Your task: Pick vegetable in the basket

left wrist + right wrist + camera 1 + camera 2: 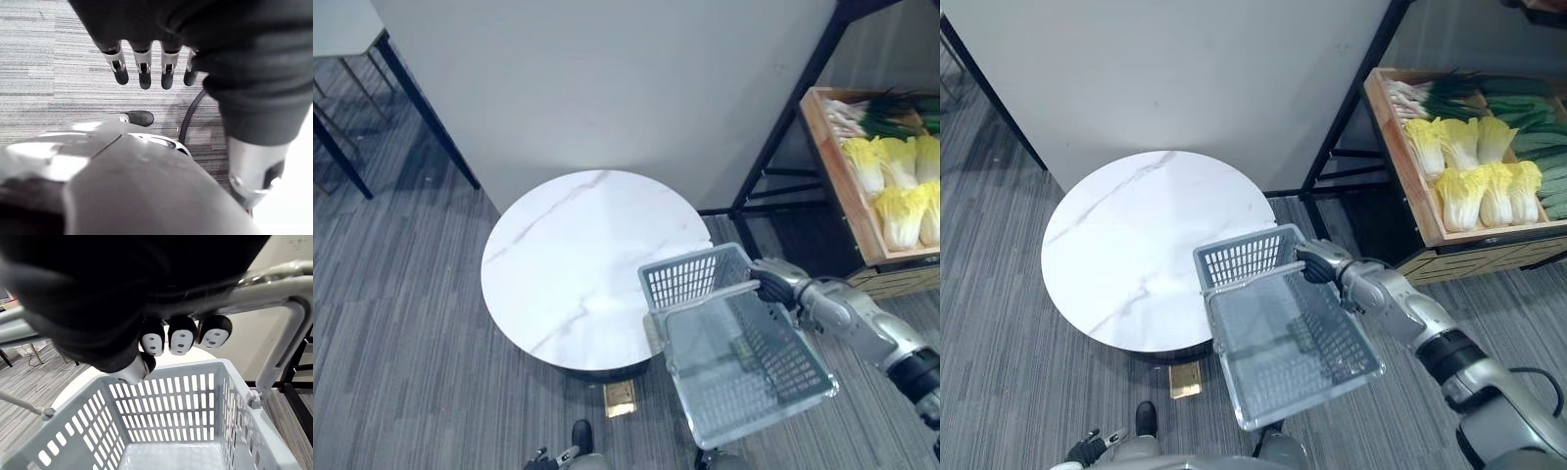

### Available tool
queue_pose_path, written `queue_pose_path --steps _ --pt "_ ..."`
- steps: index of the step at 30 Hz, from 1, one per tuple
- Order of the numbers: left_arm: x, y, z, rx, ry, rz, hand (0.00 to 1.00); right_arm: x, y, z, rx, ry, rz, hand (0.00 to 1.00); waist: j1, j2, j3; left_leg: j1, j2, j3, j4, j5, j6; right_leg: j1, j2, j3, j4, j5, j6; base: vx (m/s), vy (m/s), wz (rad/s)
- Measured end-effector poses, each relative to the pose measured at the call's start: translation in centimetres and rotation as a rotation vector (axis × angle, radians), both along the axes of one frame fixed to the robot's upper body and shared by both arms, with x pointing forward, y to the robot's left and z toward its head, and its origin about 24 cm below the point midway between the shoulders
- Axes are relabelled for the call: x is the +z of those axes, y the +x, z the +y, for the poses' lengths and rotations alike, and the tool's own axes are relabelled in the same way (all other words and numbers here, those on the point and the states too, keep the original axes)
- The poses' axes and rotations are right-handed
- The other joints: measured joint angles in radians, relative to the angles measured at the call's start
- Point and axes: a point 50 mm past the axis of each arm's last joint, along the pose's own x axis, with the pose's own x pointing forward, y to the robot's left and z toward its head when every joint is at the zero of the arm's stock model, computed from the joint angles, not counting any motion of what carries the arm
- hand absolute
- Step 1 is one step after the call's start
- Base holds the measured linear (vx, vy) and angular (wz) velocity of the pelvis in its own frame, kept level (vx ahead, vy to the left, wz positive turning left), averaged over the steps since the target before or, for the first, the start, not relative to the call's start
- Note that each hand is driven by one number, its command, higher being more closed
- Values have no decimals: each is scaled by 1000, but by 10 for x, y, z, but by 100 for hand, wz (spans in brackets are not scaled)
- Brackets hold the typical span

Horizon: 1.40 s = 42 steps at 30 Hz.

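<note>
One basket (161,369) in right hand (181,340), wrist view; cabbages (1479,186), eye views.

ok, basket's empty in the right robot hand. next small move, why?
Probably ease the grey plastic mesh basket away from the round white marble table, to the right. The right robot hand is curled on its handle, the pale yellow cabbages sit in the wooden crate on that side, and the left robot hand hangs open.
</note>
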Motion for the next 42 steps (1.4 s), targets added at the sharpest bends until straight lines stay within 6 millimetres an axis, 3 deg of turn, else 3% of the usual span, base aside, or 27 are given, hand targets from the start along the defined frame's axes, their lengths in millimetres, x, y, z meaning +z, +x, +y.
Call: queue_pose_path --steps 3,8,10,15,18,19,20,21,22,23,25,27,29,31,34,36,38,39,41,42 --pt "-1 -7 -2 -11 -5 20 0 -20 -16 -6 -11 -3 78 100 -1 9 -22 13 0 6 0 -10 -7 10 0 4 0 -1 0 -14 -8 -6" --pt "-4 -16 -7 7 -20 37 0 -35 -27 -10 -29 -2 132 100 0 25 -35 47 -1 31 3 -20 -1 28 1 29 1 -1 0 10 -3 -14" --pt "-4 -14 -8 1 -19 35 0 -42 -34 -14 -44 1 159 100 -1 26 -37 20 9 32 102 -77 0 35 -5 37 14 -2 0 5 3 -8" --pt "-4 -9 -12 -20 -25 23 0 -53 -52 -41 -179 24 186 100 -7 46 -32 -59 50 27 377 -242 10 -8 -25 61 203 -98 14 -14 60 -10" --pt "-1 -2 -6 -73 -4 15 0 -46 -50 -53 -262 45 124 100 -34 52 -28 -158 67 65 560 -344 38 -80 -37 117 227 -72 38 -94 177 -42" --pt "0 2 -3 -91 10 11 0 -44 -51 -55 -276 43 108 100 -46 47 -27 -177 68 87 613 -372 55 -105 -42 133 222 -49 29 -215 293 -89" --pt "2 9 2 -109 27 -3 0 -40 -50 -52 -270 42 83 100 -49 41 -24 -205 67 125 660 -404 98 -154 -43 143 220 6 -33 -237 265 -108" --pt "2 11 3 -112 31 2 0 -39 -48 -49 -264 45 71 100 -45 43 -21 -207 71 154 657 -412 119 -179 -30 142 193 73 -117 -297 245 -183" --pt "1 7 3 -110 30 26 0 -38 -44 -41 -256 66 52 100 -25 69 -2 -172 121 262 611 -399 157 -183 11 88 156 179 -242 -312 229 -185" --pt "0 8 2 -134 36 34 0 -40 -46 -38 -247 66 58 100 -47 67 23 -117 110 337 545 -369 177 -194 -18 -80 391 -8 -261 -293 243 -174" --pt "0 3 4 -139 41 50 0 -40 -44 -36 -245 72 56 100 -48 66 29 -37 85 451 449 -334 200 -144 -63 -230 616 -178 -251 -145 267 -141" --pt "0 1 3 -153 39 57 0 -35 -38 -33 -237 83 34 100 -31 62 27 8 64 570 385 -301 203 -67 -86 -311 699 -251 -218 -127 243 -178" --pt "0 2 4 -158 33 53 0 -30 -32 -27 -228 105 11 100 -24 53 20 8 54 664 354 -283 208 -2 -99 -337 729 -273 -195 -198 141 -174" --pt "1 3 7 -154 35 49 0 -32 -30 -22 -225 123 10 100 -22 46 16 -1 42 759 323 -255 208 93 -91 -340 629 -290 -122 -197 35 -130" --pt "1 8 6 -127 30 29 0 -33 -30 -18 -220 133 12 100 -15 41 12 -26 46 866 327 -234 220 136 -54 -362 390 -333 -50 -112 -115 -100" --pt "2 16 4 -108 23 6 0 -34 -30 -18 -222 131 15 100 -11 52 11 -43 78 920 359 -226 227 155 1 -362 236 -331 -28 -113 -271 -91" --pt "0 18 -8 -100 -6 -7 0 -42 -37 -21 -238 120 46 100 -15 90 1 -59 170 939 436 -214 227 172 85 -339 128 -267 -44 -97 -232 -54" --pt "-1 18 -10 -100 -11 -9 0 -44 -39 -22 -241 118 55 100 -16 93 0 -61 196 938 464 -209 226 173 98 -332 124 -264 -49 -120 -199 -44" --pt "0 14 -8 -97 -5 -7 0 -50 -43 -23 -245 116 75 100 -14 94 1 -67 302 890 611 -174 218 183 134 -291 120 -260 -69 -95 -135 -50" --pt "0 12 -8 -94 -1 -5 0 -51 -44 -23 -246 114 80 100 -14 94 1 -71 312 844 635 -155 214 185 135 -275 121 -259 -69 -106 -117 -61"
